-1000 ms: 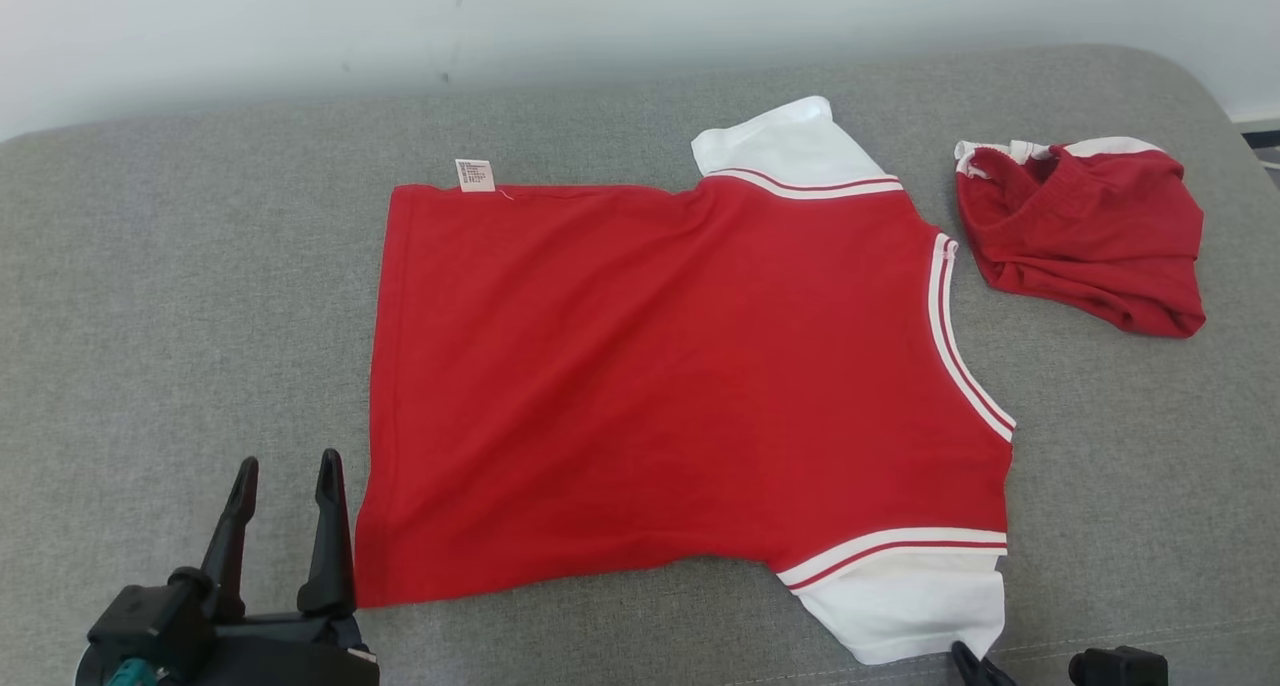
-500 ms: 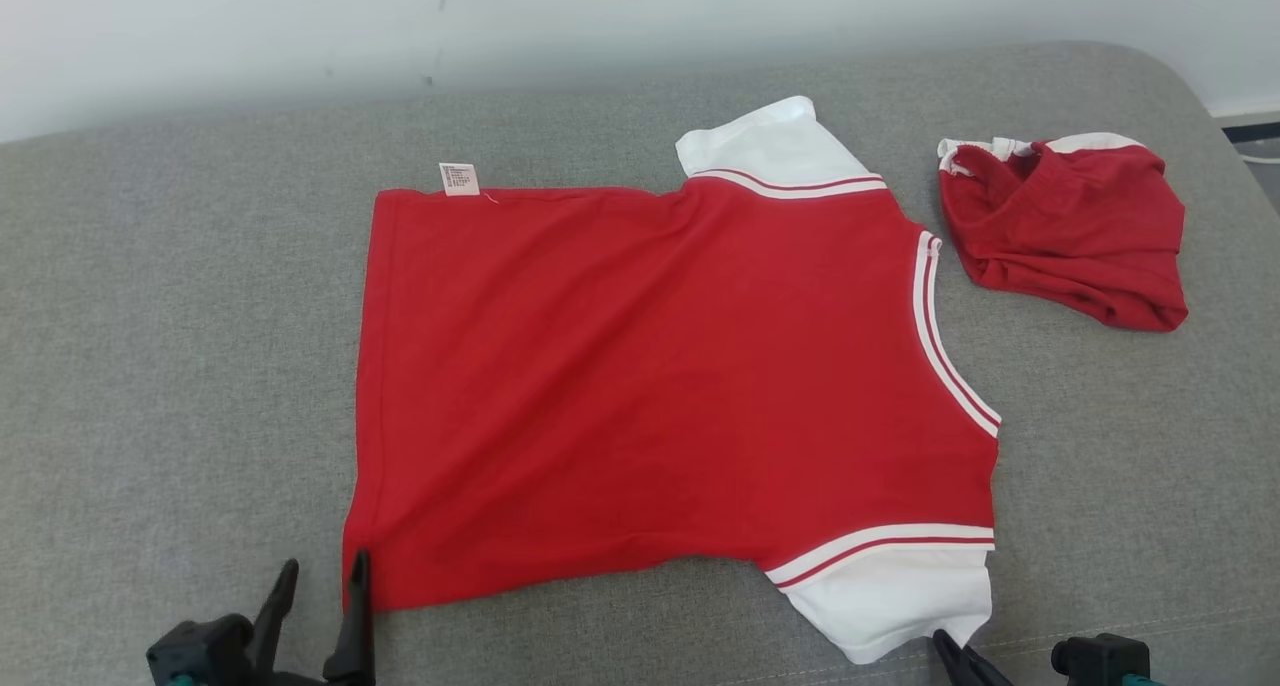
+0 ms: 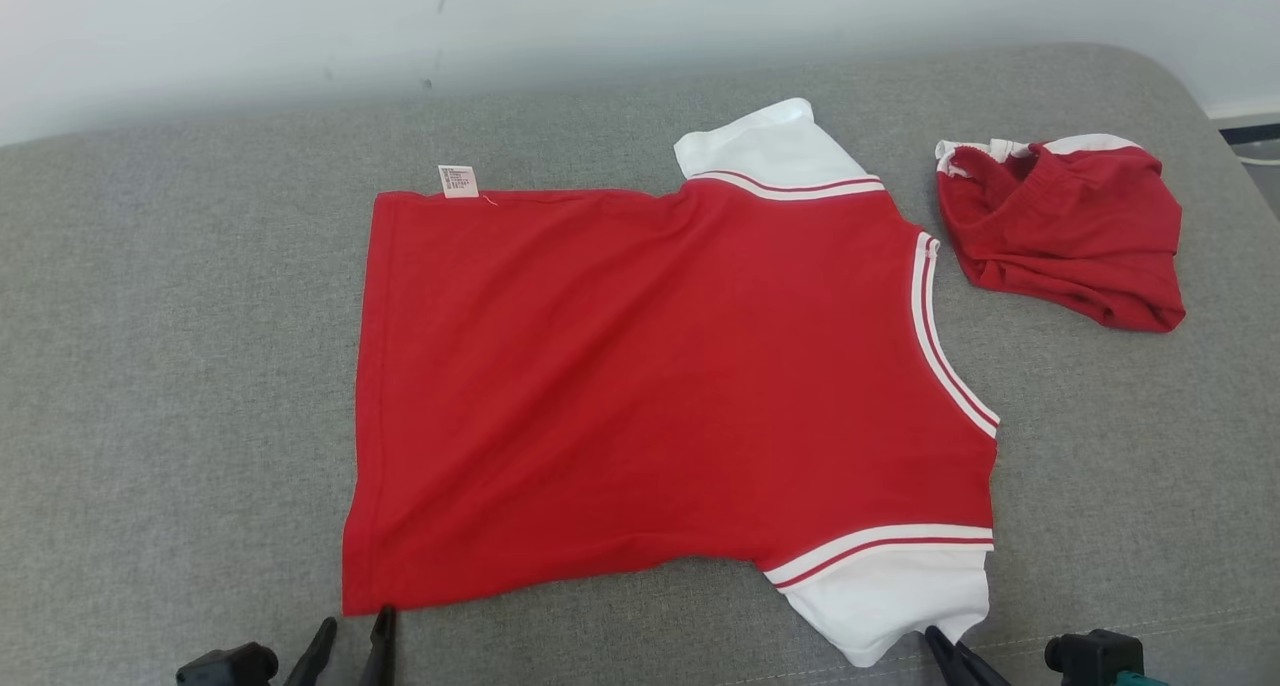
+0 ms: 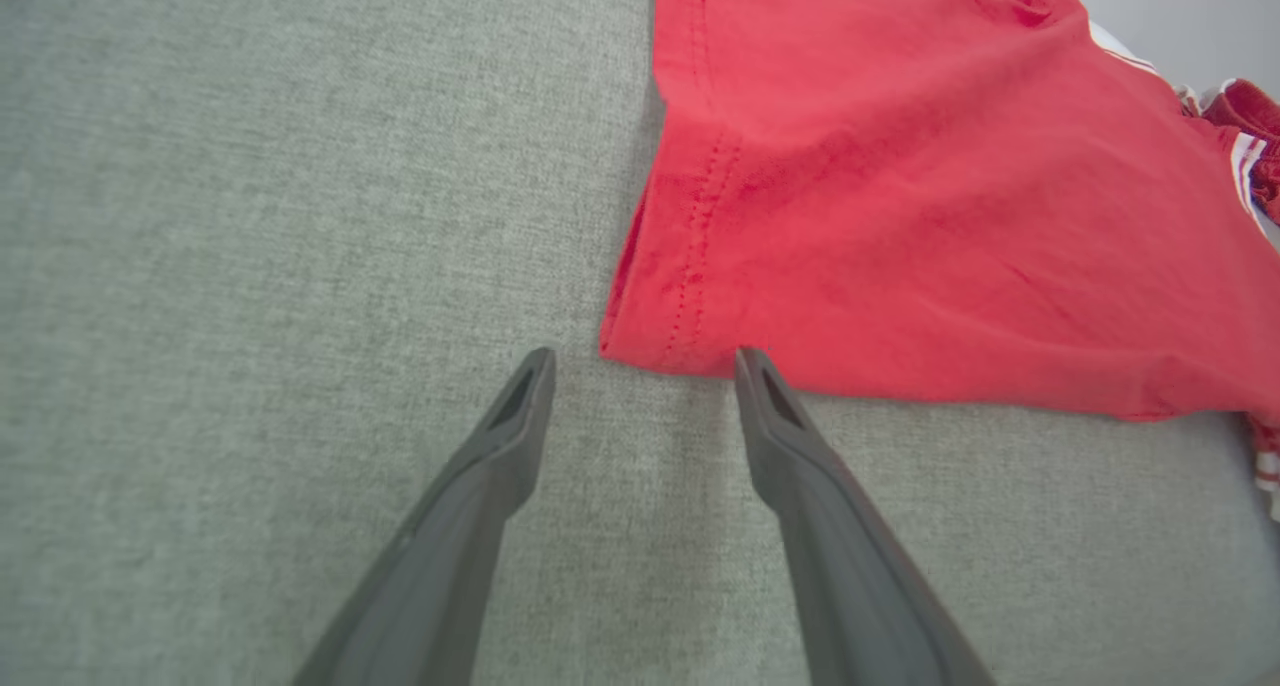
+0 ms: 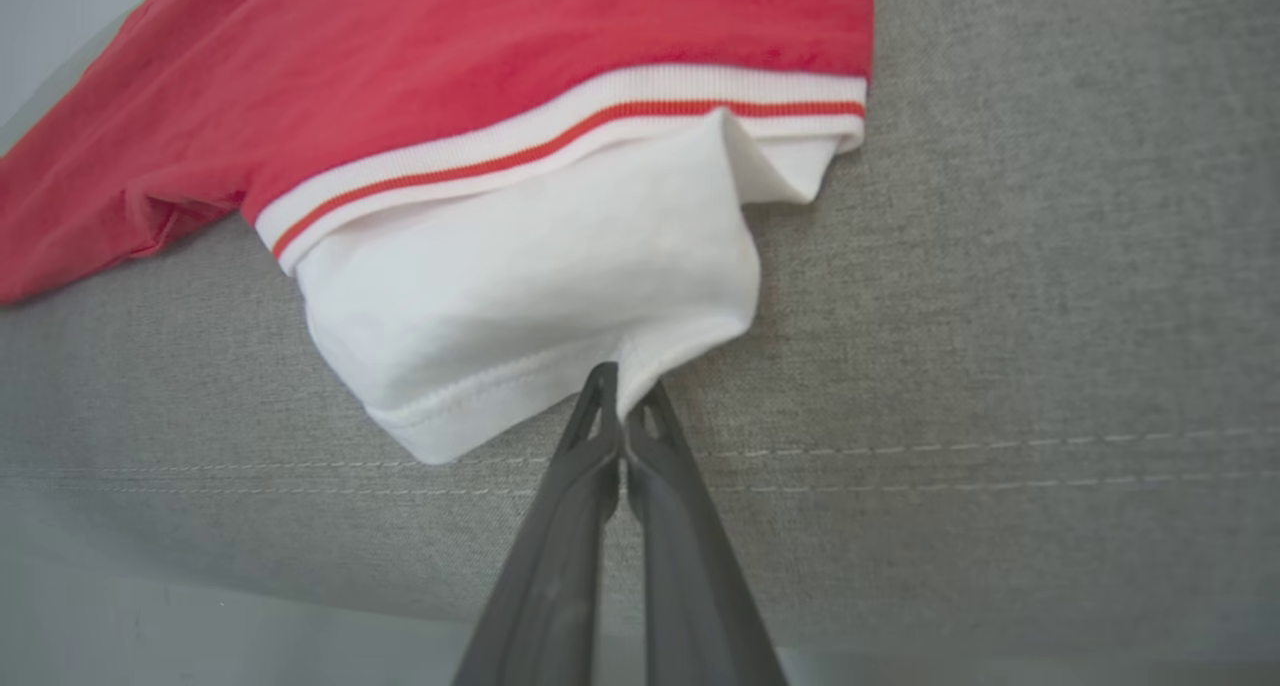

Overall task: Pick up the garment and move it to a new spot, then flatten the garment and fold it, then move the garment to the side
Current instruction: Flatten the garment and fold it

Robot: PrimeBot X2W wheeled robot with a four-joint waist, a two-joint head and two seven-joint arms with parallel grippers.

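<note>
The garment (image 3: 650, 386) is a red T-shirt with white sleeves, lying flat on a grey cushion (image 3: 150, 366), neck to the right. My left gripper (image 3: 355, 634) stands open at the bottom left. In the left wrist view its tips (image 4: 645, 361) straddle the near hem corner of the garment (image 4: 950, 216) without holding it. My right gripper (image 3: 948, 651) is at the near white sleeve (image 3: 890, 596). In the right wrist view the right gripper (image 5: 626, 398) is shut, pinching the hem of that sleeve (image 5: 520, 296).
A second crumpled red and white piece of clothing (image 3: 1070, 231) lies at the far right of the cushion. A pale wall (image 3: 600, 16) rises behind. The cushion's front seam and edge (image 5: 300, 476) run just below the sleeve.
My left gripper has drawn back toward the bottom edge and shifted right, ending at the hem corner. The camera shifted slightly. The right gripper stays at the sleeve.
</note>
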